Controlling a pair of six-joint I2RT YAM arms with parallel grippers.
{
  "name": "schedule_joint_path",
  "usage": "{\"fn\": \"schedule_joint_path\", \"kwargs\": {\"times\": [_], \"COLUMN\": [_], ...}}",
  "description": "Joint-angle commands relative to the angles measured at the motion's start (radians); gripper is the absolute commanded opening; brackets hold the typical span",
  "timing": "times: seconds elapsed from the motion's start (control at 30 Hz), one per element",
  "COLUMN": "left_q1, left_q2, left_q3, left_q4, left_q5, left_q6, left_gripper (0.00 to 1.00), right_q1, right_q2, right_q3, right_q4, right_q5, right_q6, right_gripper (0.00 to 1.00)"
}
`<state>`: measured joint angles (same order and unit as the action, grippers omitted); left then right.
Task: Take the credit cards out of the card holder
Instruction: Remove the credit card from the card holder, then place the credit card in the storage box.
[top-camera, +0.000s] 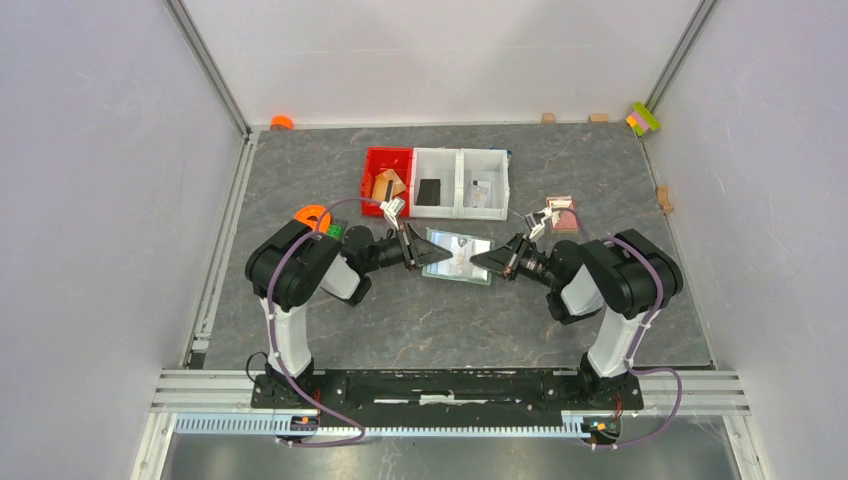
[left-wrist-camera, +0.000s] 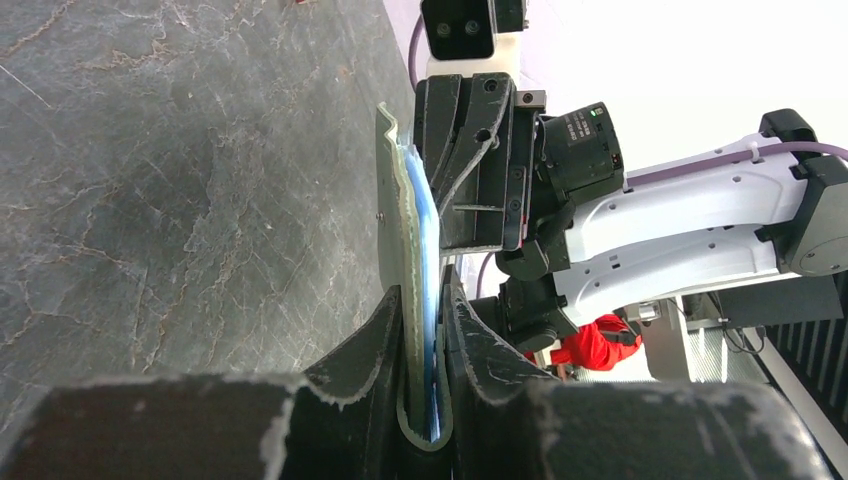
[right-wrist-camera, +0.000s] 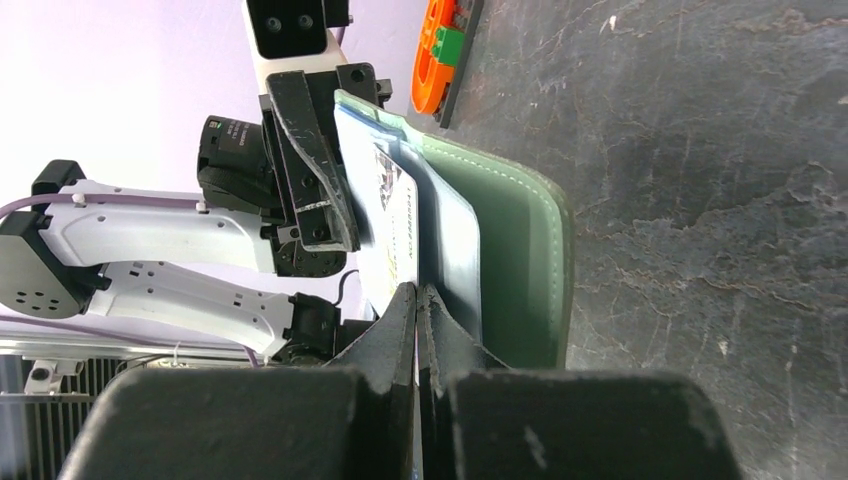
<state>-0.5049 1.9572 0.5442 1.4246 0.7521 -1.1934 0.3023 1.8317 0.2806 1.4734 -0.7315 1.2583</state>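
The sage-green card holder (top-camera: 457, 256) is held off the table between my two grippers, opened out flat. My left gripper (top-camera: 424, 252) is shut on its left end; in the left wrist view its fingers (left-wrist-camera: 372, 340) clamp the green cover (left-wrist-camera: 392, 215), with a blue card edge (left-wrist-camera: 428, 230) in the fold. My right gripper (top-camera: 492, 262) is shut on a pale blue-white credit card (right-wrist-camera: 388, 215). That card stands partly out of the holder's pocket (right-wrist-camera: 455, 240), in front of the green cover (right-wrist-camera: 525, 250). The right fingertips (right-wrist-camera: 405, 310) pinch the card's thin edge.
At the back stand a red bin (top-camera: 372, 160) with a tan item, a white bin (top-camera: 440, 156) with a dark card and a second white bin (top-camera: 487, 157) with a pale card. A pink flat item (top-camera: 563, 213) lies right of them. An orange reel (top-camera: 312, 215) sits by the left arm.
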Motion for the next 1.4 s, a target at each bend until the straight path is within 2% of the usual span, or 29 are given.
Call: {"fn": "schedule_joint_path", "kwargs": {"times": [0.0,0.07,0.3,0.6,0.8,0.9,1.0,1.07,1.23,1.37], "left_q1": [0.011,0.021,0.027,0.025,0.01,-0.004,-0.009,-0.008,-0.009,-0.009], "left_q2": [-0.039,-0.052,-0.161,-0.173,-0.227,-0.247,-0.254,-0.257,-0.262,-0.256], "left_q3": [-0.006,-0.013,-0.009,0.044,0.081,0.092,0.096,0.098,0.098,0.102], "left_q4": [0.076,0.031,-0.353,-0.609,-0.846,-0.907,-0.924,-0.933,-0.943,-0.946], "left_q5": [-0.018,-0.036,-0.14,-0.198,-0.299,-0.339,-0.348,-0.356,-0.368,-0.375], "left_q6": [-0.008,0.014,0.196,0.281,0.377,0.411,0.423,0.429,0.441,0.444], "left_gripper": [0.02,0.02,0.02,0.02,0.02,0.02,0.02,0.02,0.02,0.02], "right_q1": [-0.023,-0.041,-0.092,-0.103,-0.105,-0.106,-0.108,-0.108,-0.108,-0.109], "right_q2": [-0.031,-0.04,-0.087,-0.135,-0.156,-0.217,-0.283,-0.296,-0.23,-0.16], "right_q3": [-0.026,-0.045,-0.101,-0.088,-0.06,-0.002,0.071,0.122,0.341,0.543], "right_q4": [0.482,0.481,0.442,0.283,0.226,0.039,-0.216,-0.312,-0.562,-0.812], "right_q5": [0.037,0.053,0.101,0.104,0.099,0.112,0.145,0.164,0.176,0.227], "right_q6": [-0.026,-0.031,-0.072,-0.155,-0.172,-0.246,-0.354,-0.388,-0.457,-0.58], "right_gripper": [0.0,0.0,0.0,0.0,0.0,0.0,0.0,0.0,0.0,0.0]}}
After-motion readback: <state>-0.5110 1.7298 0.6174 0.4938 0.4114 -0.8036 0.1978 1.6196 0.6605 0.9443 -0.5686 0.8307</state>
